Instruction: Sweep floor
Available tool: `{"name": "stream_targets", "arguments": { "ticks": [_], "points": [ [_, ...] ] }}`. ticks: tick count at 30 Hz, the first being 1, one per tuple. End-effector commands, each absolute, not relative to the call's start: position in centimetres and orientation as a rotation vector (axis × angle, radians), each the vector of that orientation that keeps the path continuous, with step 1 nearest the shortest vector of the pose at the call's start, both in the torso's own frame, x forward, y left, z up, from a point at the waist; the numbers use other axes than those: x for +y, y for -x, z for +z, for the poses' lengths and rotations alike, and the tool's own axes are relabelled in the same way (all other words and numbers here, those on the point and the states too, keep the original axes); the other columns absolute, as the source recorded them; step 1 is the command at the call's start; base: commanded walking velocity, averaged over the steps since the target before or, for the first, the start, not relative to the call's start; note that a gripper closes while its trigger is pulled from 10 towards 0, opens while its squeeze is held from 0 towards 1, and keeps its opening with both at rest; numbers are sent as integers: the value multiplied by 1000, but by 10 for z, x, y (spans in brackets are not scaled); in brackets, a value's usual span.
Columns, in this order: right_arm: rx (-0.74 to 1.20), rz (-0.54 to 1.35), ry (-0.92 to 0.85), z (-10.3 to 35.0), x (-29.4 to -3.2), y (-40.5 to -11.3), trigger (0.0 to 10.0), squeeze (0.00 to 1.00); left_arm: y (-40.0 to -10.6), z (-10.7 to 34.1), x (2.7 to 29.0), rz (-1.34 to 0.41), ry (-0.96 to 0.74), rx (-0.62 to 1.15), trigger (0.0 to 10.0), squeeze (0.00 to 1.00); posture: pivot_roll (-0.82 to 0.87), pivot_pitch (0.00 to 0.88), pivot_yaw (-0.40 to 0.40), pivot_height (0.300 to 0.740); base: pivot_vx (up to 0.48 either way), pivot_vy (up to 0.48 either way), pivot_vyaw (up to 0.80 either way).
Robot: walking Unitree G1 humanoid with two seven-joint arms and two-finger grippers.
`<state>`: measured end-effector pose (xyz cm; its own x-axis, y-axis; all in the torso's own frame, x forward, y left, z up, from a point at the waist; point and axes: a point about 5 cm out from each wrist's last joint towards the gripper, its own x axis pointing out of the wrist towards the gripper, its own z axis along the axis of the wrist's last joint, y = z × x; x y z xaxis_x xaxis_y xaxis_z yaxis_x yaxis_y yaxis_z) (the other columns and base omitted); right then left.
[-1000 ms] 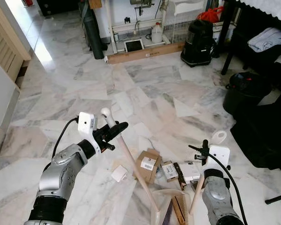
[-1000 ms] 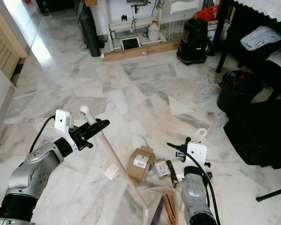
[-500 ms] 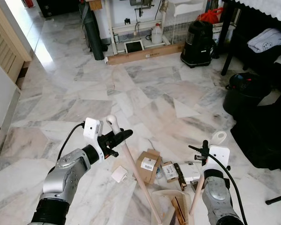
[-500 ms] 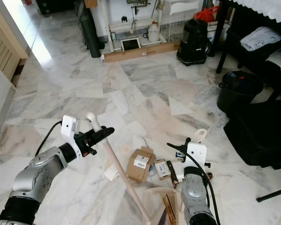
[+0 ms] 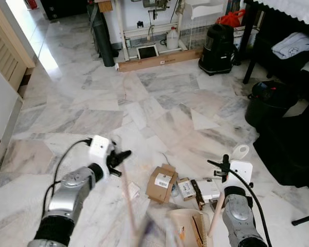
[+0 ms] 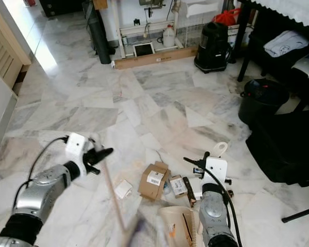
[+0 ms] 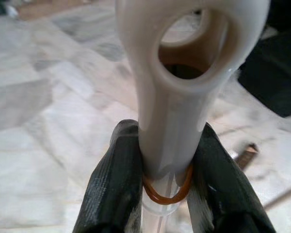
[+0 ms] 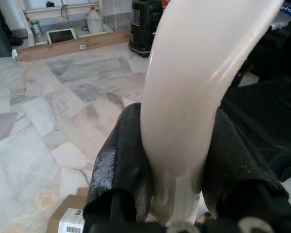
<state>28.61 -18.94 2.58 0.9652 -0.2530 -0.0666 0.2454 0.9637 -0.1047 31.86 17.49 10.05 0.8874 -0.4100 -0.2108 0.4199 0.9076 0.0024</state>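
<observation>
Cream broom handle (image 7: 177,126), blurred at lower centre, is clamped in the left pincer (image 7: 167,194); the right pincer (image 8: 177,165) grips the dustpan handle (image 8: 194,87) at lower right, near a cardboard box (image 5: 161,182).

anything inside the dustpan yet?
The dustpan in the right tool shows a cream tray and its comb teeth, with a brown strip of litter lying in it. The cardboard box and small packets lie on the floor beyond it. Its lower part is cut off.
</observation>
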Motion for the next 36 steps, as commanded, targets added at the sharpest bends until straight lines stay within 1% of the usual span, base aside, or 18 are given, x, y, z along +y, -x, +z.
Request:
{"name": "stream_targets", "arguments": {
  "ticks": [1, 8, 10, 11, 12, 15, 20, 21, 23, 29, 36],
  "points": [
    [170, -251, 62, 10, -183, -277, 10000, 0, -321, 104, 175, -421, -46, 184, 10000, 0, 106, 56, 97, 740, 0, 0, 0],
    [168, -251, 62, 10, -183, -277, 10000, 0, -324, 108, 174, -403, -46, 141, 10000, 0, 103, 55, 93, 740, 0, 0, 0],
    [167, -251, 63, 10, -184, -278, 10000, 0, -326, 117, 176, -363, -33, 74, 10000, 0, 105, 53, 91, 740, 0, 0, 0],
    [167, -251, 64, 11, -184, -278, 10000, 0, -328, 132, 179, -323, 23, -25, 10000, 0, 108, 53, 91, 740, 0, 0, 0],
    [167, -251, 64, 11, -184, -278, 10000, 0, -329, 138, 181, -312, 48, -61, 10000, 0, 108, 53, 91, 740, 0, 0, 0],
    [166, -250, 64, 11, -184, -279, 10000, 0, -328, 141, 181, -324, 74, -83, 10000, 0, 109, 53, 92, 740, 0, 0, 0],
    [166, -249, 62, 11, -183, -279, 10000, 0, -328, 141, 179, -333, 81, -89, 10000, 0, 107, 52, 94, 740, 0, 0, 0],
    [165, -249, 61, 11, -183, -279, 10000, 0, -327, 141, 176, -359, 123, -97, 10000, 0, 106, 53, 94, 740, 0, 0, 0],
    [165, -250, 61, 11, -183, -279, 10000, 0, -327, 142, 172, -380, 149, -96, 10000, 0, 106, 53, 94, 740, 0, 0, 0],
    [164, -252, 63, 11, -183, -279, 10000, 0, -325, 136, 164, -446, 192, -57, 10000, 0, 104, 56, 95, 740, 0, 0, 0],
    [167, -252, 63, 10, -184, -277, 10000, 0, -323, 133, 160, -473, 220, -44, 10000, 0, 103, 63, 96, 740, 0, 0, 0]
  ]
}}
